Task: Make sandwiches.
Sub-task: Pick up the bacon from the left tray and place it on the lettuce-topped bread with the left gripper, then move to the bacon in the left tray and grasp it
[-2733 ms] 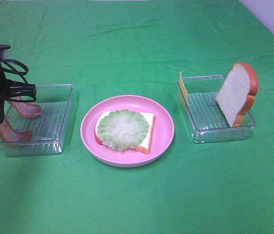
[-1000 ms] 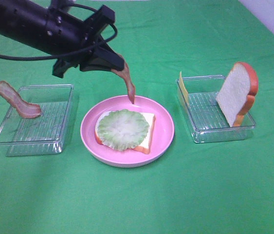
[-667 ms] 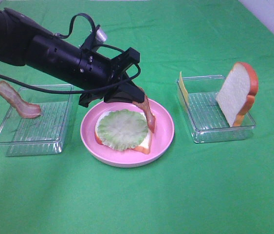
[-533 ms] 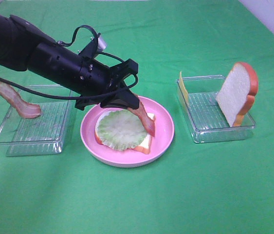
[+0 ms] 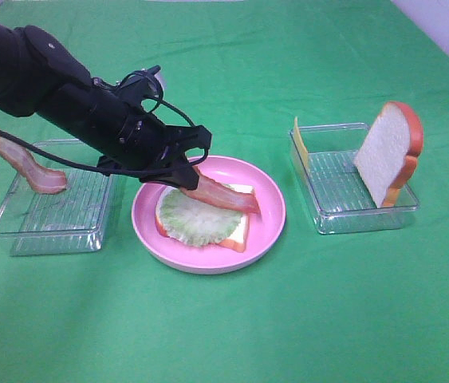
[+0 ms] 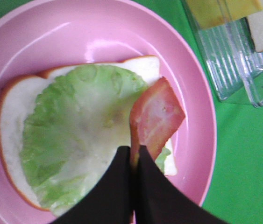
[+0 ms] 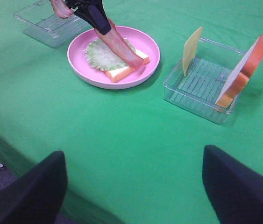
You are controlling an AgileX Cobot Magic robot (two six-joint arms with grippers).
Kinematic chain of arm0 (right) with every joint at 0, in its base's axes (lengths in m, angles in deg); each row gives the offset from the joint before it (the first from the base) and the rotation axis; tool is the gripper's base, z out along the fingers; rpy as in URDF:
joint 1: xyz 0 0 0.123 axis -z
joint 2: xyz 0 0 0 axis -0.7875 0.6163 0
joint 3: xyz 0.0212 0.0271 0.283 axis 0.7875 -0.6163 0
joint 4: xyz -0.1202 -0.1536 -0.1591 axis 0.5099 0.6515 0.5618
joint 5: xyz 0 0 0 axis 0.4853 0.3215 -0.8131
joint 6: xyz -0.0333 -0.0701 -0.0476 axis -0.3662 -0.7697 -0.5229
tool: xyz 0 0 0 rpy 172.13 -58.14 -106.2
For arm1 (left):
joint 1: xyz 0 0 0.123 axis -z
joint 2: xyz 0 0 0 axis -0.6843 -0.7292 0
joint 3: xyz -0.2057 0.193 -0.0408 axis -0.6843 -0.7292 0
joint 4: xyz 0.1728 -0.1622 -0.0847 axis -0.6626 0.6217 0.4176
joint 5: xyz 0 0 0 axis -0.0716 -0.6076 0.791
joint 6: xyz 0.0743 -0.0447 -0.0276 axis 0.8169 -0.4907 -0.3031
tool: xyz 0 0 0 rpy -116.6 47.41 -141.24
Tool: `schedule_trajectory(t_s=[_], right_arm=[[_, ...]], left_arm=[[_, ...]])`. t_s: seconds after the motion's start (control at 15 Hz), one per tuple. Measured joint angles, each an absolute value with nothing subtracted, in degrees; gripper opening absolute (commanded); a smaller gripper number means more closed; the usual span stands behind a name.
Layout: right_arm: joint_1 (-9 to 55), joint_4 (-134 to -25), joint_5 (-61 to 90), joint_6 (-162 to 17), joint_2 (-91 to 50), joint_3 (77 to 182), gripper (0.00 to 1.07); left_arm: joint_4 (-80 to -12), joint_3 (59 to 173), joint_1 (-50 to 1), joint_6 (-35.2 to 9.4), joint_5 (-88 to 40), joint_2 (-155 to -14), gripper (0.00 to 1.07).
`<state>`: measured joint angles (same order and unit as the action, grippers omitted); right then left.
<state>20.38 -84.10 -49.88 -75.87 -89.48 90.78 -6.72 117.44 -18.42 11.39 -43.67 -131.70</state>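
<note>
Left wrist view: left gripper (image 6: pixel 133 151) pinching one end of bacon strip (image 6: pixel 157 116), held low so its length drapes over lettuce (image 6: pixel 75 140) on bread slice (image 6: pixel 10 109) in pink plate (image 6: pixel 52 32); right gripper (image 7: pixel 133 158) spread, empty.

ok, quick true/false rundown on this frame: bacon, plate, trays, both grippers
1. The left gripper is shut on a bacon strip. True.
2. That bacon strip reaches across the lettuce on the pink plate. True.
3. The right tray is empty. False: it holds a bread slice and a cheese slice, both standing on edge.
4. The right gripper is shut. False: it is open and holds nothing.
5. The left tray has no bacon in it. False: a second strip leans in it.
</note>
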Motion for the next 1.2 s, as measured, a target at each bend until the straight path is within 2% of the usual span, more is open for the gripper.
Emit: schedule_trajectory(t_s=[0.07,0.2,0.27,0.33,0.4,0.53,0.73,0.93,1.07,1.2], right_arm=[[20.38,-84.1,-49.88,-75.87,-89.48,90.78,0.76],[20.38,-84.1,-49.88,-75.87,-89.48,90.78,0.76],[20.38,-84.1,-49.88,-75.87,-89.48,90.78,0.76],[20.38,-84.1,-49.88,-75.87,-89.48,90.78,0.76],[20.38,-84.1,-49.88,-75.87,-89.48,90.78,0.76],[20.38,-84.1,-49.88,-75.87,-89.48,90.78,0.76],[20.38,-84.1,-49.88,-75.87,-89.48,90.78,0.76],[20.38,-84.1,-49.88,-75.87,-89.48,90.78,0.76],[20.38,-84.1,-49.88,-75.87,-89.48,90.78,0.76],[20.38,-84.1,-49.88,-75.87,-89.48,90.78,0.76]], left_arm=[[-9.59,117.44,-18.42,8.87,-43.09,-131.7,0.0],[-14.06,117.44,-18.42,3.83,-42.92,-131.7,0.15],[-15.66,117.44,-18.42,2.17,-42.92,-131.7,0.27],[-16.75,117.44,-18.42,1.19,-42.92,-131.7,0.55],[-16.75,117.44,-18.42,0.85,-42.92,-131.7,0.65],[-16.75,117.44,-18.42,0.85,-42.92,-131.7,0.7],[-17.04,117.44,-18.42,0.85,-43.04,-130.9,0.7],[-21.79,117.44,-18.42,-1.1,-43.15,-125.69,0.7],[-28.32,117.44,-18.77,-6.31,-43.61,-122.14,0.7],[-35.54,118.59,-20.95,-14.34,-48.13,-119.67,0.7]])
